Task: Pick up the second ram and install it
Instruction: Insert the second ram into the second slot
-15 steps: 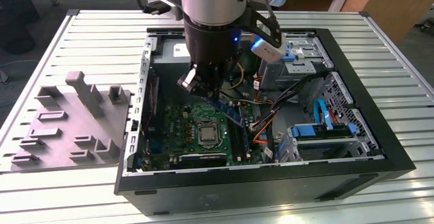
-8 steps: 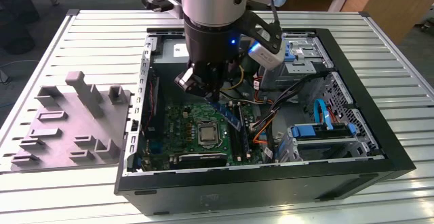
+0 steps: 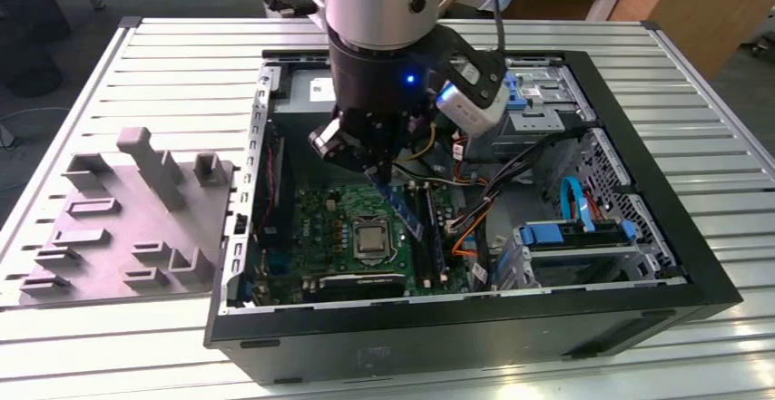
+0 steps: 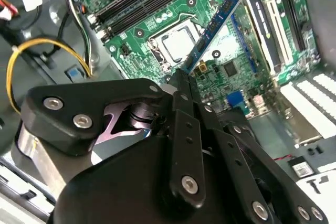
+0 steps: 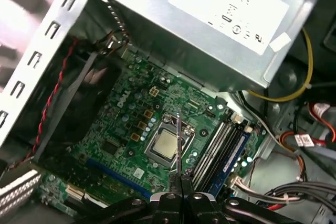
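Above the motherboard [image 3: 318, 211], inside the open computer case [image 3: 460, 327], the second ram [image 3: 406, 211] is held at one end by the pincer [image 3: 377, 166], which is clenched on its flat faces. The stick hangs tilted, its free end lowered toward the board but apart from it. In the second wrist view the second ram [image 4: 212, 27] is seen slanting away from the pincer [image 4: 184, 74] past the processor socket [image 4: 176, 43]. In the first wrist view it is seen edge-on [image 5: 178, 145], just beside the black memory slots [image 5: 218, 148] and not yet lined up with them. The stick is judged to be light, stiff and thin, and easily harmed. It is best gripped on its flat faces near the top edge, with the contact edge left bare, and because it is gripped at one end, a pivot between the fingers is possible. Room for moving is open over the board, since the case lies with its side off. That room is bounded by the power supply [image 5: 226, 19], the loose cables [image 3: 485, 191] and the case walls. A grey fixture [image 3: 122, 219] is left on the slatted surface [image 3: 181, 55] beside the case, on the exterior view's left.
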Robot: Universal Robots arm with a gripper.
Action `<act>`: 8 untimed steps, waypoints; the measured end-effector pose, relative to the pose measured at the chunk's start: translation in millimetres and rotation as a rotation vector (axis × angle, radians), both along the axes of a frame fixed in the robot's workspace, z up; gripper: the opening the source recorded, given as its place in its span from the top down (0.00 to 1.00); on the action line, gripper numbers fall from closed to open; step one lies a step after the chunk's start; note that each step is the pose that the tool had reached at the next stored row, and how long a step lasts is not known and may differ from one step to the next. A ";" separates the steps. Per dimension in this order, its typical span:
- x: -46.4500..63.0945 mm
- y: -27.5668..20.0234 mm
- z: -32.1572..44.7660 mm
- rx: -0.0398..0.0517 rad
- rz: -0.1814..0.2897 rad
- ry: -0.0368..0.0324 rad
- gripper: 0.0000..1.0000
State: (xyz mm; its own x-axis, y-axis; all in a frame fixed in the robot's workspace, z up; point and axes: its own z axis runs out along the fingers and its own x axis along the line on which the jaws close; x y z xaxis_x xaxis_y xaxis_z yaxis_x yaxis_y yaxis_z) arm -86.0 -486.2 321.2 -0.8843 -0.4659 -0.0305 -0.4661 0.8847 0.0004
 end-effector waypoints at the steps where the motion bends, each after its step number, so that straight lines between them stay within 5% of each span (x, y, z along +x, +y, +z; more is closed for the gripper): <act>1: 0.0 0.0 -0.2 0.0001 -0.019 -0.0001 0.89; 8: 0.0 0.0 -1.6 0.0000 -0.147 -0.0001 0.89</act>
